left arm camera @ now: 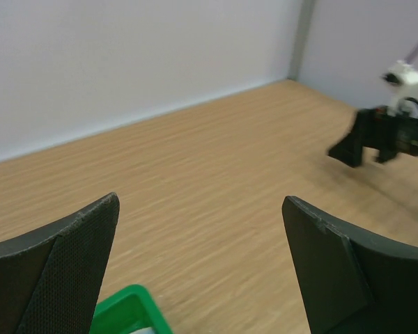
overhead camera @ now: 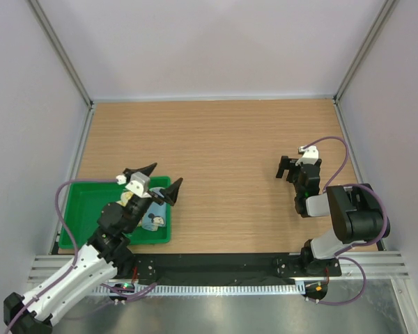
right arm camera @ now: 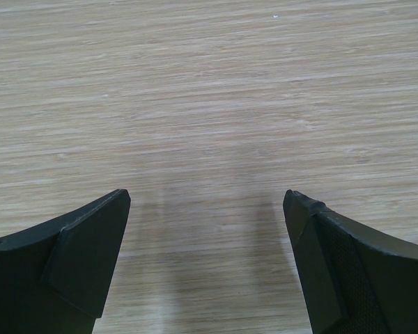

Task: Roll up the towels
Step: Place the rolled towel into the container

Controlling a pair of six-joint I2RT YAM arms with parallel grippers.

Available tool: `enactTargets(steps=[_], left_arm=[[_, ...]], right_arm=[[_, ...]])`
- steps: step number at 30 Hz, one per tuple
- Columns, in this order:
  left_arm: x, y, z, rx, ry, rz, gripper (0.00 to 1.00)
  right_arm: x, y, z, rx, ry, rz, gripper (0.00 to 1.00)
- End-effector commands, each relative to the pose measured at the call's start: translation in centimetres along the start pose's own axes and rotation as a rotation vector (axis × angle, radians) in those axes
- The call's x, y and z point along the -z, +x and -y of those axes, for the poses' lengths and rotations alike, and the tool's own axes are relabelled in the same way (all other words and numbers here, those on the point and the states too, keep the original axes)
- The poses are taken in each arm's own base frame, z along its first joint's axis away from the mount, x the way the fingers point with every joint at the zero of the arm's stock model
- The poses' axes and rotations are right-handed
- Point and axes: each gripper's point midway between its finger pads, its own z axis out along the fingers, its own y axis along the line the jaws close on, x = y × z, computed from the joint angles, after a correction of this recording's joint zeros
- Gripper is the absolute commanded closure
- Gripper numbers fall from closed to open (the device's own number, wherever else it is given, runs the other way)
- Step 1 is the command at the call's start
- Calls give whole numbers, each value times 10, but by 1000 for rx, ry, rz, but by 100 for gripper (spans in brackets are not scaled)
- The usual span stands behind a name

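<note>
Since the small light-blue and yellow-cream cloth towels (overhead camera: 153,221) lie together in the green plastic tray (overhead camera: 80,209), near left, under the spread-open left end effector (overhead camera: 164,177), both could be pinched at once.

Top: I overlook the whole table (overhead camera: 216,139) from behind.
Left wrist: raised, facing the right hand (left arm camera: 368,153), shared with top.
Right wrist: close over table.

Open tabletop (overhead camera: 216,139) from green tray (overhead camera: 90,202) at near left to right gripper (overhead camera: 285,169); walls (overhead camera: 209,49) on three sides.
</note>
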Motion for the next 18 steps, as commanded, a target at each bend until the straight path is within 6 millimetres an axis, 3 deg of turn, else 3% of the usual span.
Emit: enactTargets(steps=[1,3,6,9,10,12,14,16,18], left_arm=[[9,-14,60,63,303,50,0],[15,-11,76,69,381,41,0],[17,-3,77,39,383,-12,0],[12,-9,40,-70,199,-49,0],[12,-11,8,-84,23,-57,0],[22,-25,-28,-104,-158,-21,0],[42,-22,-72,-198,-392,-41,0],[56,-21,-91,-226,-499,-58,0],[64,-4,-101,-253,-555,-112,0]], right_arm=[[-4,-28,-3,5,-10,101,0],[-4,-28,-3,4,-10,99,0],[-4,-27,-4,6,-12,98,0],[-4,-27,-3,4,-9,99,0],[-4,-28,-3,3,-7,101,0],[-4,-28,-3,3,-9,101,0],[-4,-28,-3,3,-9,103,0],[-4,-28,-3,3,-7,101,0],[-4,-27,-4,4,-10,99,0]])
